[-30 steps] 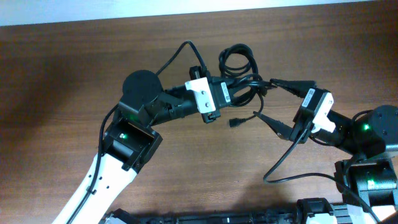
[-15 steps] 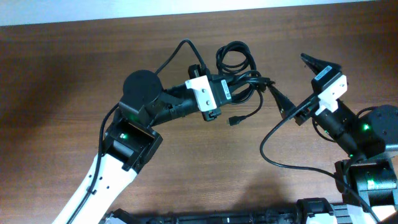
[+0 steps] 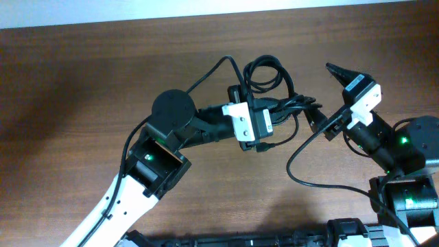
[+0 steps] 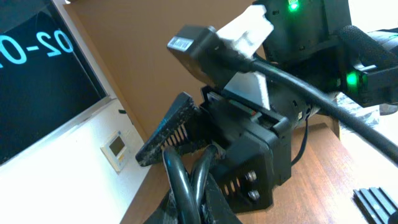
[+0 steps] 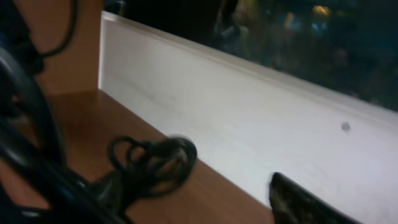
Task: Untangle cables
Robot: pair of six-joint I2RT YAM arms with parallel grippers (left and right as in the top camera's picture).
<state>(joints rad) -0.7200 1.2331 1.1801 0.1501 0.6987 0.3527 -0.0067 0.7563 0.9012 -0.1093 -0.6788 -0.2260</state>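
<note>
The cables (image 3: 266, 71) are a black knotted bundle with loops above the back centre of the table. Strands run from it to my left gripper (image 3: 287, 105). The left gripper is shut on two strands, which show between its jaws in the left wrist view (image 4: 189, 186). My right gripper (image 3: 326, 95) is open wide just right of the bundle, with nothing between its fingers. One of its fingers (image 5: 305, 199) shows in the right wrist view, with the bundle (image 5: 152, 165) hanging from my left gripper, apart from it.
The wooden table (image 3: 82, 82) ends at a white back edge (image 3: 206, 10) just behind the cable loops. The right arm's own thick wire (image 3: 302, 168) loops over the table in front of it. The right gripper body (image 4: 249, 124) fills the left wrist view.
My left gripper has moved right with the cable strands in it, dragging the bundle along. My right gripper has drawn back to the right and turned, staying open.
</note>
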